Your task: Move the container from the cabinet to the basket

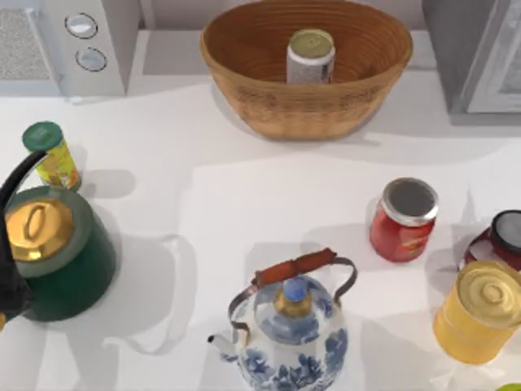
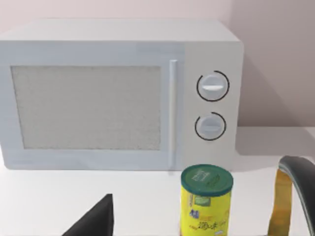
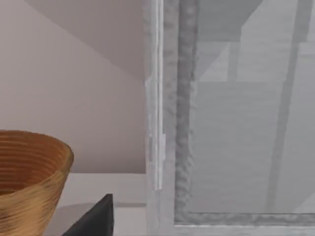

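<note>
The container (image 1: 310,56) stands upright inside the basket (image 1: 236,65), at the back of the table in the middle, so to my judgement the move is already done. It is a small speckled cylinder with a flat gold-green lid. It looks rigid and probably light, and its smooth round wall may slip — so the best hold would be across the body, a little under the lid, with the fingers on opposite sides. The lid itself is too flat to pinch.

The cabinet (image 1: 476,57) is at the back right of the table, well apart from the jar, and its framed door panel is close in front of the right wrist camera, with the basket's rim beside it.

No gripper is near the container. The dark part at the left edge of the top view is the green kettle's handle. For both grippers I cannot tell if the fingers are apart or together.
</note>
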Motion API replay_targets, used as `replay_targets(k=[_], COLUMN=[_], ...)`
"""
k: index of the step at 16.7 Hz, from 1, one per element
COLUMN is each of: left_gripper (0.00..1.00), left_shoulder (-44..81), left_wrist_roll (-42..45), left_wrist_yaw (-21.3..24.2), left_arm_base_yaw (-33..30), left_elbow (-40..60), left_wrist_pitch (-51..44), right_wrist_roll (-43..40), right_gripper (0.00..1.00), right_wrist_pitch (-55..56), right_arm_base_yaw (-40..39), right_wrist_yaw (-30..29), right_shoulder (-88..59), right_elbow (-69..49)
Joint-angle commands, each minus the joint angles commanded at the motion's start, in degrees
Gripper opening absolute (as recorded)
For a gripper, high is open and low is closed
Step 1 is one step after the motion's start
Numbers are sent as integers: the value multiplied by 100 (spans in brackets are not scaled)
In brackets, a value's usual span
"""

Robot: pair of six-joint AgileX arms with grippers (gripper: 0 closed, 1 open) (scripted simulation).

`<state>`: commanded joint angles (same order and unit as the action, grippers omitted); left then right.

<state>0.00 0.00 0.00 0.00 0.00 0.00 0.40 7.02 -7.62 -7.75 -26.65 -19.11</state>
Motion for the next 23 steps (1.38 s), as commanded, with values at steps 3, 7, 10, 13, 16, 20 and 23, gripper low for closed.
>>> replay_targets(k=[3, 7, 10, 13, 16, 20, 23], left_gripper=[100, 100, 100, 100, 100, 100, 100], left_shoulder=[0, 0, 0, 0, 0, 0, 0], left_wrist_roll=[0, 0, 0, 0, 0, 0, 0], left_wrist_yaw=[0, 0, 0, 0, 0, 0, 0], left_arm_base_yaw=[0, 0, 0, 0, 0, 0, 0], left_elbow=[0, 0, 0, 0, 0, 0, 0], left_wrist_pitch=[0, 0, 0, 0, 0, 0, 0], right_wrist_roll=[-19, -37, -40, -40, -37, -17, 10], right_gripper=[100, 100, 100, 100, 100, 100, 100], right_wrist_pitch=[-378, -677, -702, -702, -642, 82, 1066], right_arm_base_yaw=[366, 691, 762, 762, 788, 1377, 2172], right_wrist_yaw=[386, 715, 775, 775, 824, 1499, 2300], right_shoulder=[1386, 2465, 2665, 2665, 2583, 1746, 486], right_elbow=[1021, 1783, 1911, 1911, 1887, 1680, 1365])
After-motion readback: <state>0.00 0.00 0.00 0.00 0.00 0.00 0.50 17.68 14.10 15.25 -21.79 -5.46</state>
